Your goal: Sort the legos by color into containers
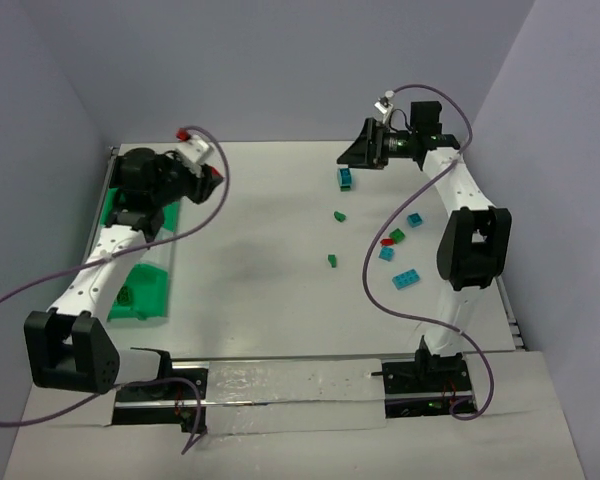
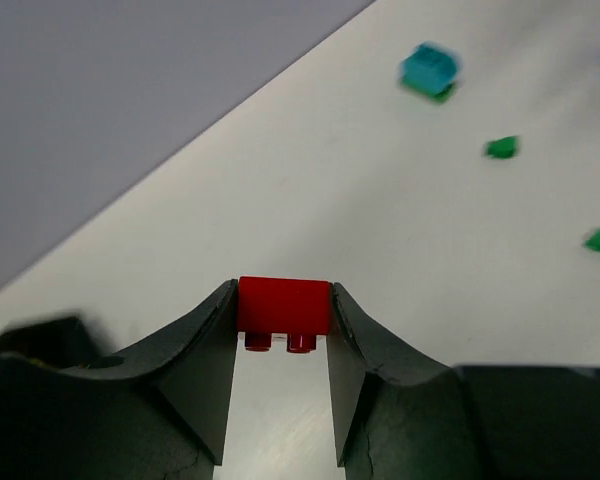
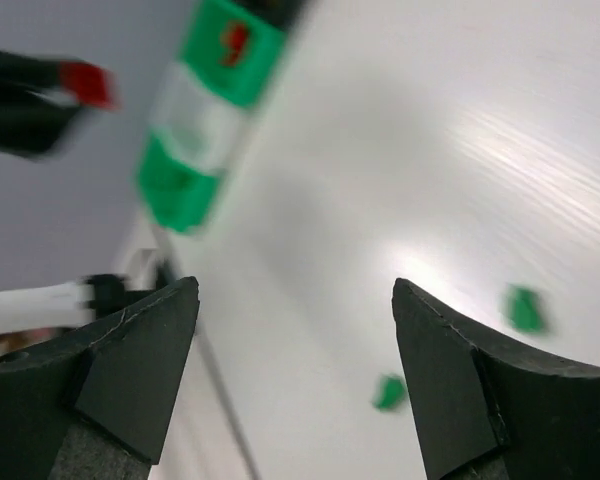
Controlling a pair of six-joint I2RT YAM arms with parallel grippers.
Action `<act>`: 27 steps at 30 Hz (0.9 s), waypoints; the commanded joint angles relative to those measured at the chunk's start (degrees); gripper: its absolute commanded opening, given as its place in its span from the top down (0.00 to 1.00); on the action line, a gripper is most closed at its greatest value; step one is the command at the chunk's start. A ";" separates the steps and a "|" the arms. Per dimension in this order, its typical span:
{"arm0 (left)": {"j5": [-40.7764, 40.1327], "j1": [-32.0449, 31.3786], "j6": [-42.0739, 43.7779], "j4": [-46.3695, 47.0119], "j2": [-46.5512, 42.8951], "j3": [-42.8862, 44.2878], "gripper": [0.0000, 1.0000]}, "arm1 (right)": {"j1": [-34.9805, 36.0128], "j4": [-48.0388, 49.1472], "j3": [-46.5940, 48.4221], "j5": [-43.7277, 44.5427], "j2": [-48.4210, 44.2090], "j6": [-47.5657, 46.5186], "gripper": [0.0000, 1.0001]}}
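My left gripper is shut on a red lego, held above the table's left side next to the green containers. My right gripper hangs open and empty at the back right, over a teal lego. Loose green legos, teal ones and a red and green pair lie on the right half. In the right wrist view the right gripper shows wide jaws above a green lego, with a green container far off that holds something red.
The green containers line the table's left edge, partly under the left arm. Grey walls close in the back and both sides. Cables loop from each arm over the table. A teal brick and green bricks lie ahead of the left gripper.
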 commanded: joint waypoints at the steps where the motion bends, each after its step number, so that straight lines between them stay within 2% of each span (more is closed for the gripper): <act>1: -9.94 8.71 -5.48 -13.84 0.28 6.08 1.00 | 2.00 -20.18 -2.16 24.76 -8.24 -25.29 0.15; 3: -16.25 14.14 -7.25 -17.33 2.61 8.28 1.00 | 1.70 -19.71 -6.83 30.84 -10.59 -26.88 0.15; 7: -20.86 20.37 -9.85 -18.72 9.40 12.45 1.00 | 1.63 -18.56 -11.76 37.68 -13.26 -29.30 0.14; 15: -30.07 23.37 -8.21 -16.37 19.10 16.77 1.00 | 1.53 -19.12 -15.38 40.63 -15.35 -30.51 0.14; 20: -34.84 24.09 -4.26 -14.42 21.22 14.67 0.97 | 1.53 -18.69 -18.14 45.34 -16.88 -32.02 0.15; 23: -36.73 24.38 -3.48 -14.51 22.69 15.18 0.92 | 1.44 -18.68 -19.25 46.93 -17.35 -32.40 0.17; 27: -38.10 24.69 -2.79 -16.81 24.86 16.17 0.76 | 1.53 -19.64 -20.20 48.86 -16.69 -33.32 0.23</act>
